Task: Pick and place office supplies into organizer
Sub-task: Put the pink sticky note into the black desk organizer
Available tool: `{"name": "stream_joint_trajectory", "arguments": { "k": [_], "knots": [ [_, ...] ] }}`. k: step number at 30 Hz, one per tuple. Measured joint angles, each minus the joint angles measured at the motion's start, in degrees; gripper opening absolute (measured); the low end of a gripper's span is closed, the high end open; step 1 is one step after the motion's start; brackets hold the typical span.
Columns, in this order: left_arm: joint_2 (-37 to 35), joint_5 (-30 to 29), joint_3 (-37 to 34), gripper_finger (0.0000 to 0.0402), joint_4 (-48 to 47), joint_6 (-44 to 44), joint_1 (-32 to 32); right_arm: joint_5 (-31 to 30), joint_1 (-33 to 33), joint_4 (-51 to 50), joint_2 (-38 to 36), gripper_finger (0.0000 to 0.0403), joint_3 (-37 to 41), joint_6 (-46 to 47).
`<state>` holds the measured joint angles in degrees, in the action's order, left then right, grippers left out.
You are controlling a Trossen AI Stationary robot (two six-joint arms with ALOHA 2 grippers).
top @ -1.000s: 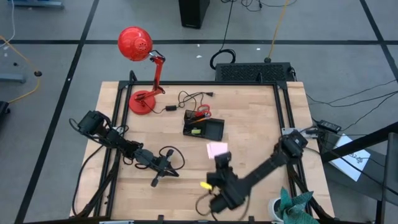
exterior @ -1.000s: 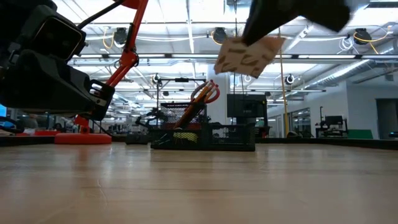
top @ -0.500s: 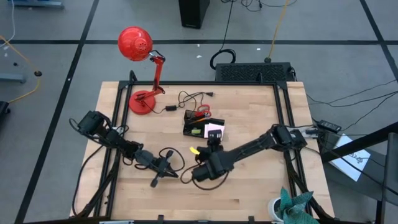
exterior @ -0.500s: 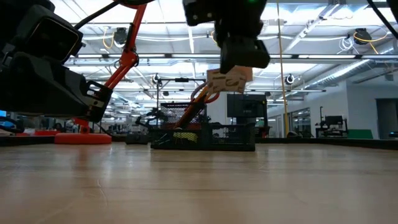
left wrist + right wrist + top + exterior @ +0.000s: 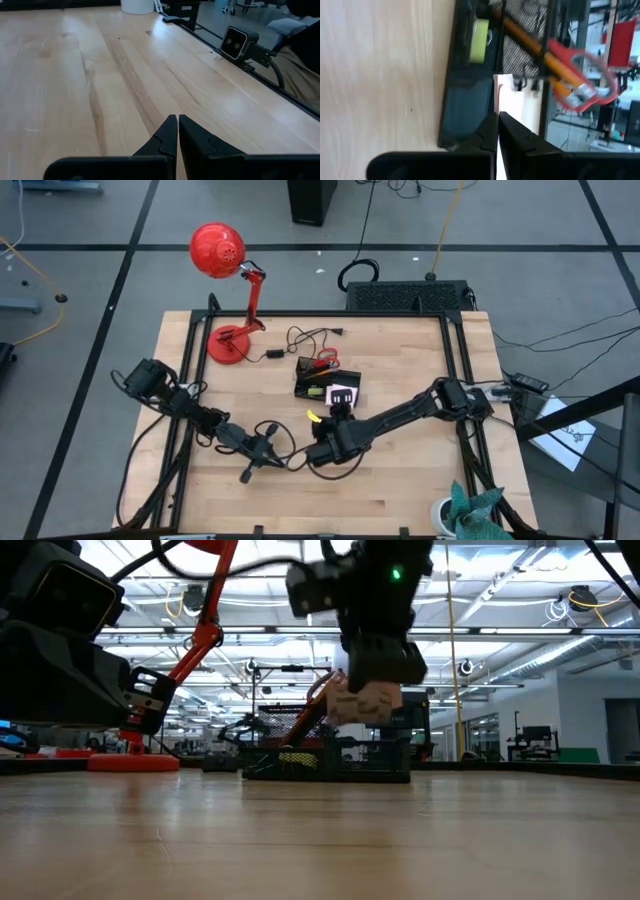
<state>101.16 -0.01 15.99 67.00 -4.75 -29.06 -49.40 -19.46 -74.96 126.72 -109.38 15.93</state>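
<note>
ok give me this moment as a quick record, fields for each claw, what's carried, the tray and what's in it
right claw: shut on the pink sticky-note pad, held above the tray
left claw: shut, empty, low over bare wood toward the table's front left
tray: black, several compartments, mid-table to the right of the lamp
already in tray: red-handled scissors, orange pencils, yellow-green block
pad status: not yet released
</note>
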Motion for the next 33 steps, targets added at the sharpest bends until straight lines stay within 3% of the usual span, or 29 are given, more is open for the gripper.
{"name": "stream_joint_trajectory", "arguments": {
  "k": [12,28,33],
  "knots": [
    [0.0,0.0,0.0,0.0021,0.0,1.3,0.0,-2.2,3.1,6.2,0.0,0.0000,8.7,2.7],
    [0.0,0.1,0.0,0.0021,0.0,1.3,0.0,0.2,7.6,19.4,0.0,0.0000,16.9,-1.7],
    [0.0,0.1,0.0,0.0021,0.0,1.3,0.0,4.1,8.2,23.7,0.0,0.0000,19.7,-2.1]
  ]
}}
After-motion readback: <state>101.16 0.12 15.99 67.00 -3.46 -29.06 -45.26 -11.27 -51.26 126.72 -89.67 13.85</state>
